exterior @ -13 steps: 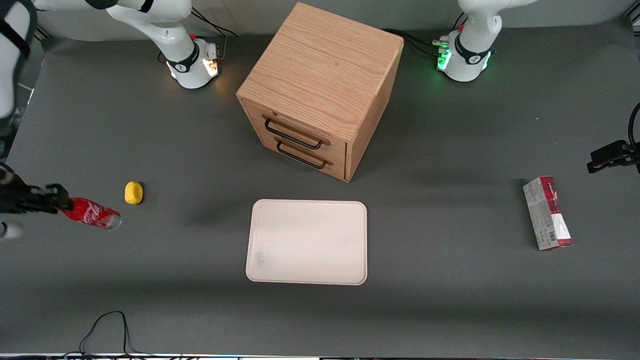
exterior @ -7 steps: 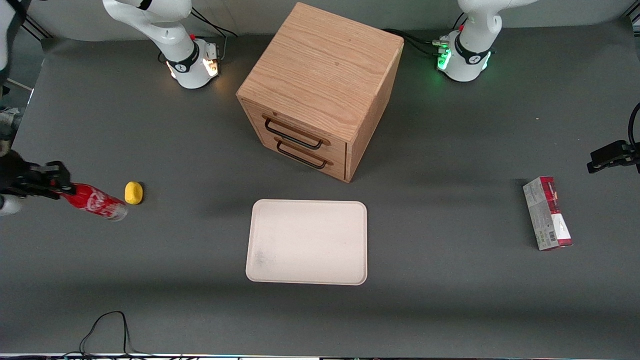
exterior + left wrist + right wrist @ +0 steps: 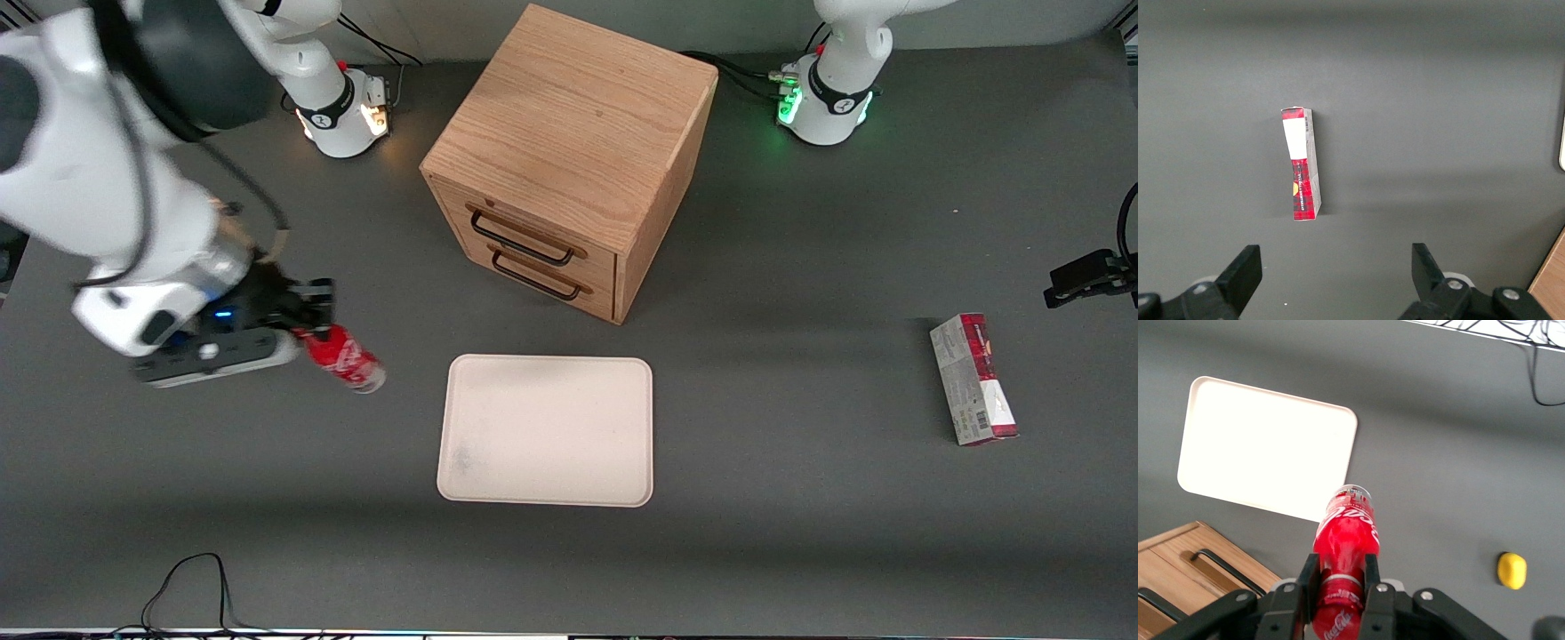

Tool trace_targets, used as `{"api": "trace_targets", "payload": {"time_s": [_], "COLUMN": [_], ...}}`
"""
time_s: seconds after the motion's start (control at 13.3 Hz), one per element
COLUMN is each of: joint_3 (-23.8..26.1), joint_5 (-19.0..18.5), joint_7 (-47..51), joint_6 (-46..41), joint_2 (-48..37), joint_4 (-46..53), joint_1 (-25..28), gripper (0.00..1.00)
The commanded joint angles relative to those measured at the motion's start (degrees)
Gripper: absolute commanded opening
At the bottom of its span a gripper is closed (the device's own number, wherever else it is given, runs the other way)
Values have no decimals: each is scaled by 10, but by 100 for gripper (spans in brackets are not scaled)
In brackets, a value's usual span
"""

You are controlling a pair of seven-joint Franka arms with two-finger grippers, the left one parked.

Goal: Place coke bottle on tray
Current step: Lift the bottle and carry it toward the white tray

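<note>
The gripper [image 3: 313, 322] is pinched on the neck end of the coke bottle [image 3: 347, 359], one black finger [image 3: 1307, 581] pressed to each side of the red body just under the cap. The bottle is carried clear of the table, tilted, its silvery base pointing toward the tray [image 3: 545, 430]. Taking the tray as landmark: the bottle hangs near its rim, toward the working arm's end of the table, not over it and not touching it. The tray lies flat on the grey table [image 3: 765, 551], its surface bare, a faint grey smudge near one corner. The wooden drawer cabinet [image 3: 569, 160] stands farther from the front camera than the tray, two dark handles facing it. A yellow lump [image 3: 1511, 570] lies on the table, seen only in the right wrist view. A red-and-grey carton [image 3: 973, 379] lies well apart from the tray, toward the parked arm's end
</note>
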Motion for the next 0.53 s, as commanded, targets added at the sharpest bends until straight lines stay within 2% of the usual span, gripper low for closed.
{"api": "trace_targets", "payload": {"time_s": [0.0, 0.45], "joint_3": [-1, -6], "joint_5": [-15, -14], "joint_7": [33, 31], "joint_6": [16, 107], "joint_2": [17, 121], "joint_4": [12, 12], "joint_1": [26, 22], "gripper": [0, 0]}}
